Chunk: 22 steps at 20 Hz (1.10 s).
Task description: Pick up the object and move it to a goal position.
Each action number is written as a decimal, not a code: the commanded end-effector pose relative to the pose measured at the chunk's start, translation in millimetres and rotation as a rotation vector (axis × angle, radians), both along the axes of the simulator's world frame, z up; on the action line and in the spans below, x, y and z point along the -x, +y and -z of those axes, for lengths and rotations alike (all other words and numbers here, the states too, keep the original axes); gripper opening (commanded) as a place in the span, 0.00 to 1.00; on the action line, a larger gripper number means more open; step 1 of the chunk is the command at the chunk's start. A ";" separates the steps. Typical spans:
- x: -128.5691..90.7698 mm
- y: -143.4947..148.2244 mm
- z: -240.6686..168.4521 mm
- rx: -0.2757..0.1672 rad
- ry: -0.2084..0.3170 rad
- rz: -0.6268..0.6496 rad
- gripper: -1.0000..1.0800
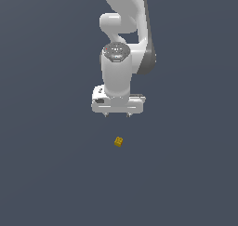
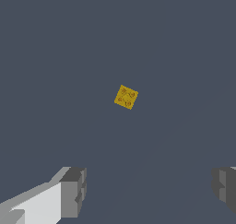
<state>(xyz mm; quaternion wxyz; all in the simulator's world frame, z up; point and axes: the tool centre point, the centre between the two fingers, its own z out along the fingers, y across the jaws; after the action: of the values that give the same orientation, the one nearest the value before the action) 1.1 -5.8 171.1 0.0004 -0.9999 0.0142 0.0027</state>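
Note:
The object is a tiny yellow-orange block (image 1: 118, 142) with faint darker marks, lying on the dark grey floor. It also shows in the wrist view (image 2: 126, 97), turned diagonally. My white gripper (image 1: 117, 114) hangs above and just behind the block, apart from it. Its fingers (image 2: 73, 191) are spread wide with nothing between them, so the gripper is open and empty. Only the short fingertips (image 1: 129, 114) show under the white hand in the exterior view.
The white arm (image 1: 125, 29) rises behind the gripper toward the top of the exterior view. The plain dark grey floor (image 1: 46, 174) fills the rest of both views.

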 end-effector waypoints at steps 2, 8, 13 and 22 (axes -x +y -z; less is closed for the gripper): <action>-0.2 -0.1 -0.1 0.001 -0.001 0.000 0.96; -6.5 -2.0 -5.9 0.028 -0.023 -0.019 0.96; -7.3 -2.4 -7.2 0.032 -0.027 -0.024 0.96; -19.4 -1.1 10.9 0.023 -0.023 0.057 0.96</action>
<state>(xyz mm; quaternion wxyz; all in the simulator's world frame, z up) 17.8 -7.2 165.1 -0.0121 -0.9993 0.0328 -0.0098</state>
